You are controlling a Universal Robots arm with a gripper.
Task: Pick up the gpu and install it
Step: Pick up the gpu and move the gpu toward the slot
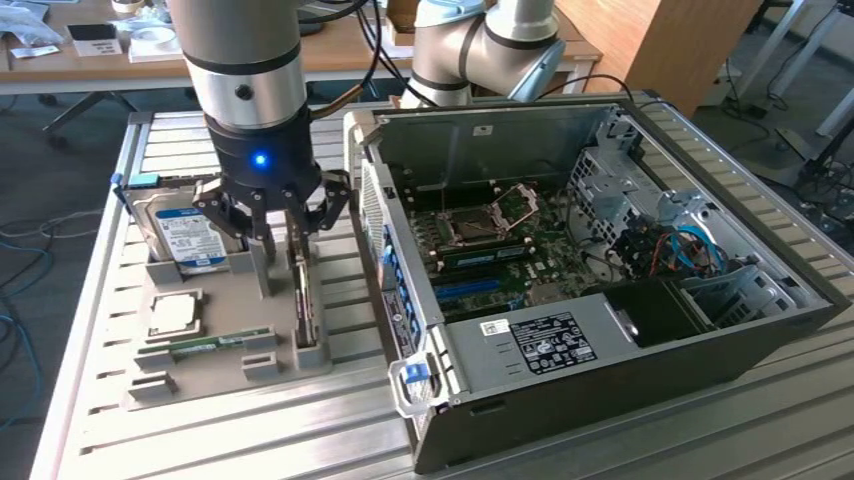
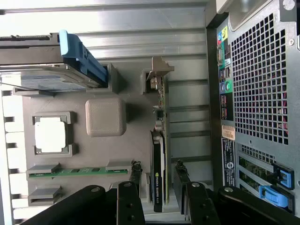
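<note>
The bench (image 1: 227,440) is ribbed, matt silver metal, and the tray (image 2: 105,154) on it is dull grey plastic. The gpu (image 2: 158,178) has a smooth, faintly glossy black shroud. The computer case (image 2: 258,79) is perforated dark sheet metal.

- It was a robotics lab or workshop.
- A robot arm (image 1: 247,80) stood over a slotted metal bench (image 1: 747,430).
- A cluttered desk (image 1: 40,68) lay at eleven o'clock.

The gpu (image 2: 158,180) is black, the memory stick (image 2: 77,172) green, the hard drive's label (image 1: 187,238) blue-white.
</note>
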